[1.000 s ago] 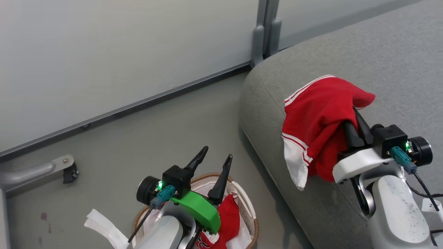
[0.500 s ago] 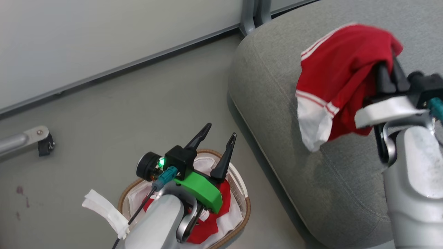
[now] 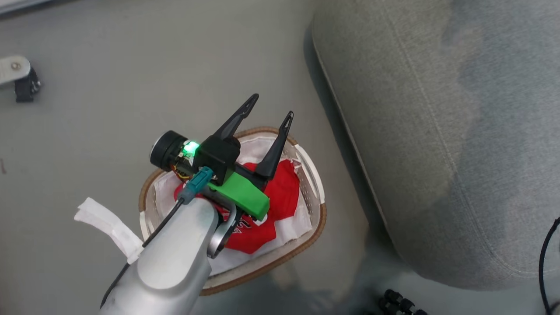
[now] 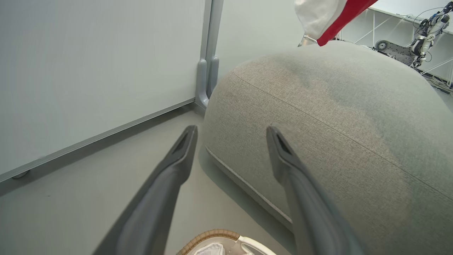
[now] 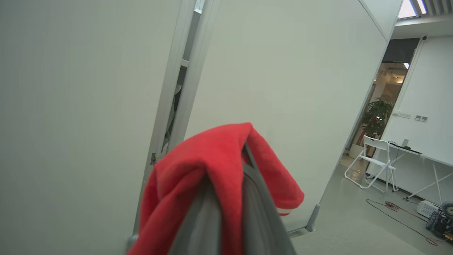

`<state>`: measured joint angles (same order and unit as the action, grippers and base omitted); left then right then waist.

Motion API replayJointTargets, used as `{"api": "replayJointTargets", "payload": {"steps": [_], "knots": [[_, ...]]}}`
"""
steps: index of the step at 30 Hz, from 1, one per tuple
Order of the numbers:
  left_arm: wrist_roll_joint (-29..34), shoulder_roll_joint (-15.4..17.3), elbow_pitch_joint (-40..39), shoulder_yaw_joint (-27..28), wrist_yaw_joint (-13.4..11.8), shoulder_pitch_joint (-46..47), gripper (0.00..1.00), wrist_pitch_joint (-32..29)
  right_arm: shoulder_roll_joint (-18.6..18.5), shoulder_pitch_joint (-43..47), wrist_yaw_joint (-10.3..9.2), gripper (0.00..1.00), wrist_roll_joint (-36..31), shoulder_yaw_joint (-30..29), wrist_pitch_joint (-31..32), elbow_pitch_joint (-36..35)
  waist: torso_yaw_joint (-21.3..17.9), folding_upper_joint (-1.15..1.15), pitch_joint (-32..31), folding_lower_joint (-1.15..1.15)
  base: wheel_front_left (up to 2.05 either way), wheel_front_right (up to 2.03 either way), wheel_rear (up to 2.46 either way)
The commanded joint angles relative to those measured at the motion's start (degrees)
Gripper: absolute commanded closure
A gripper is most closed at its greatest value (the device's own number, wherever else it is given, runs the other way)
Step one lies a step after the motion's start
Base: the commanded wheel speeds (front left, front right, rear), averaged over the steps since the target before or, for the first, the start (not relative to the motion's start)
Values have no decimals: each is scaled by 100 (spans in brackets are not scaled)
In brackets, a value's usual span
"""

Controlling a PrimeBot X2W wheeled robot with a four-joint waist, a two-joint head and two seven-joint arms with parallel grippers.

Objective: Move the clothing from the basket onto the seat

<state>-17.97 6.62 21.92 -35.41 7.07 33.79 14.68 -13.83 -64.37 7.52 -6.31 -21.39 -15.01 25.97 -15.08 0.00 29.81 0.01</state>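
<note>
Hanging just above the basket [image 3: 323,214] in the lower middle of the head view, the left gripper [image 3: 271,105] had its jaws spread wide with nothing between them. They pointed toward the upper right of the frame. To me it looked poised there to go down for what remained inside. A red garment [image 3: 284,188] lay crumpled in the basket on the white sheet [image 3: 262,146] that lined it. One strip of white material stuck out from the left arm's cable at the lower left. The basket sat on the floor just beside the couch [image 3: 437,131], which took up the right of the frame. I guessed it was put that near so a short swing would carry things across.

The right gripper [image 5: 246,161] was raised toward pale wall panels, its jaws pressed together on a second red garment [image 5: 212,156]. The cloth was folded over their tips and hung down both sides at the bottom centre of the right wrist view. In the left wrist view, a red and white corner of it dangled at the top right of the frame, above the couch's rounded top. Whether it touched the couch I could not tell, but it looked carried rather than laid down.

On the garment in the basket, a scrap of white-edged lettering peeked out beside the left arm. Too much of it was hidden to read.
</note>
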Motion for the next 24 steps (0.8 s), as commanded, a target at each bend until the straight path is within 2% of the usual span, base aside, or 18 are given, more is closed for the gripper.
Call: {"api": "replayJointTargets", "payload": {"steps": [1,7,15,19,20,21,22,23,24], "knots": [[52,74,-75,7,-24,189,0,-22,-110,-168,-6,100,-76,-90,-27,133,304,0,1030,-1,0,0,0],[141,158,-244,18,-75,406,0,-77,-210,-388,-6,100,-382,-391,-27,680,320,0,1554,-1,0,0,0],[128,202,-215,-13,-103,418,0,-57,149,166,-6,100,-580,-832,-20,1157,304,0,1677,-1,0,0,0],[86,232,-187,-13,-111,363,0,-47,293,406,-6,100,-596,-852,-19,1242,289,0,1589,-1,0,0,0],[74,237,-187,-11,-122,357,0,-46,311,444,-6,88,-601,-843,-19,1205,286,0,1564,-1,0,0,0],[49,244,-183,1,-136,339,0,-47,350,511,-6,60,-591,-851,-18,1114,276,0,1525,-1,0,0,0],[35,247,-175,14,-148,317,0,-43,384,586,-6,9,-591,-858,-18,1079,267,0,1485,-1,0,0,0],[11,246,-158,31,-152,285,0,-37,417,700,-6,0,-599,-864,-16,1035,261,0,1415,-1,0,0,0],[-20,232,-145,39,-158,257,0,-34,434,789,-6,0,-611,-865,-16,999,262,0,1356,-1,0,0,0]]}}
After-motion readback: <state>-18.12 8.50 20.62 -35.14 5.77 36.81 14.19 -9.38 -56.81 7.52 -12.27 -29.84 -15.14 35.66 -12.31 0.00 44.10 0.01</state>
